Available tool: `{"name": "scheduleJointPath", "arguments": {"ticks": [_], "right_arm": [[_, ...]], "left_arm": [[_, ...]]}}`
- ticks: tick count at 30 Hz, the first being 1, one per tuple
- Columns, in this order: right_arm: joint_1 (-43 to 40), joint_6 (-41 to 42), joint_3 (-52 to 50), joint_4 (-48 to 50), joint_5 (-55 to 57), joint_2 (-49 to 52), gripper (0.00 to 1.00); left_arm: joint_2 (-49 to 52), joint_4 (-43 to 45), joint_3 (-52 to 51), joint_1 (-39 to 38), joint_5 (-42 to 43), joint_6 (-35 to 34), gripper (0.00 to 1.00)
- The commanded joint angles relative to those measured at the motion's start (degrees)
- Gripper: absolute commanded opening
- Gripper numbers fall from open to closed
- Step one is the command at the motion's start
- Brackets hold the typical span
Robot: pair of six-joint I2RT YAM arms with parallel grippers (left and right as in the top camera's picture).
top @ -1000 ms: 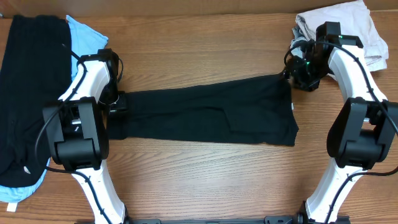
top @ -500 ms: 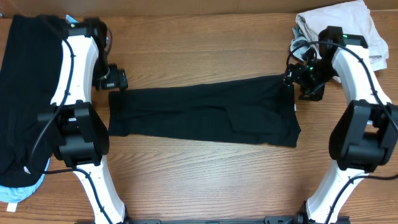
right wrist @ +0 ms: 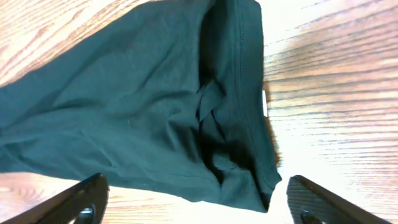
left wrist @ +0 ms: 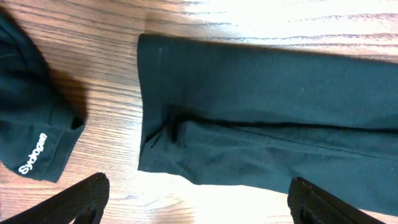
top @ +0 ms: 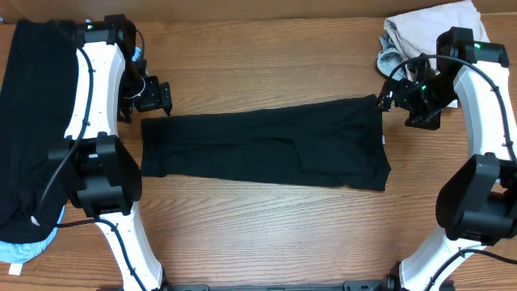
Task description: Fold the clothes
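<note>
One black T-shirt [top: 262, 152] lies flat at the middle of the table [top: 266, 234], folded into a long band. Its long axis runs from the robot's left to its right, tilted a little so that the right end sits farther from the arm bases than the left end. The right end is the wider one and carries the collar, with a small white tag [right wrist: 265, 102] at its edge. The left end is narrower and squared off. Both ends rest on the wood.

The left gripper [top: 153, 97] hangs just beyond the far corner of the left end, apart from the cloth, its jaws spread and empty. Its wrist view shows the fingers [left wrist: 78, 199] wide on either side of the band's end. The right gripper [top: 388, 101] hangs right at the far corner of the right end, jaws likewise wide with nothing between them; it does not touch the cloth.

Farther out, a black garment [top: 36, 121] lies along the table's left edge on top of a light-blue garment [top: 24, 249], and beige clothes [top: 440, 28] are heaped at the far right corner
</note>
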Motion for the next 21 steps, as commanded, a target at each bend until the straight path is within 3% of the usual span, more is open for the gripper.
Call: {"name": "scheduleJointPath", "arguments": {"ticks": [1,6,15,21], "right_arm": [[-0.13,-0.55,0.81,0.48,0.09,-1.22,1.00],[-0.13,-0.59,0.81,1.16,0.09,-1.22,1.00],[-0.13,-0.55,0.81,1.11,0.07,-1.22,1.00],[-0.11,-0.55,0.81,1.20,0.07,-1.22,1.00]], "left_arm": [[-0.52,0.31,-0.17,0.79,1.57,2.21,0.94],[-0.52,5.16,-4.92,3.06,3.21,7.72,0.94],[-0.52,17.14,-17.25,10.56,18.43,20.74,0.96],[-0.50,22.43,-24.68,10.56,18.40,24.22,0.94]]}}
